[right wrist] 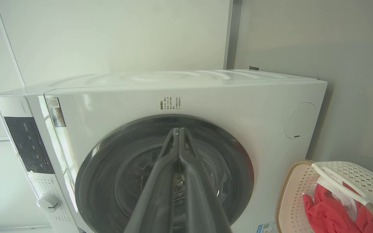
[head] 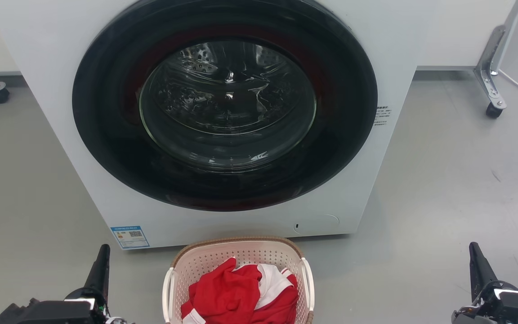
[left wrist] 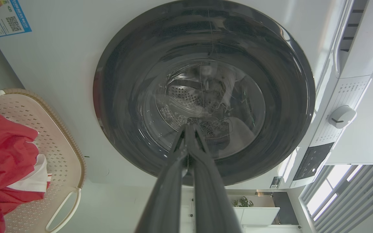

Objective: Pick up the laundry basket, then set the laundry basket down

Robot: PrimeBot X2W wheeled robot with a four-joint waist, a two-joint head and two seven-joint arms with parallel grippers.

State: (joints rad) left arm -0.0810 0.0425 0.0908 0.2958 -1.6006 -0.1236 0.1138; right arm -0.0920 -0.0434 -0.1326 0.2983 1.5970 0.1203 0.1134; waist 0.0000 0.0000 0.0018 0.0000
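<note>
the laundry basket (head: 221,260) sits on the floor (head: 443,180), just in front of the lower front of the washing machine (head: 52,135), with red and white clothes (head: 232,292) heaped inside it; the left gripper (head: 104,252) is off to its left and the right gripper (head: 475,251) further off to its right, both well apart from it; both have their fingers pressed together and pinch nothing, which the wrist views show clearly.

what i'd worry about from here: the white handles (head: 168,292) are thin loops on the two sides, so shut fingers have to spread or hook under them first; come in shut and you probably just shove the basket sideways across the smooth floor. the right gripper has more ground to cover than the left, so if one side catches before the other the basket tips and the clothes slide out. the perforated wall looks like light plastic, so i'd guess it flexes under an uneven lift. also the basket is close to the machine, so a lift that drifts forward could knock the rim against the machine's front panel.
</note>
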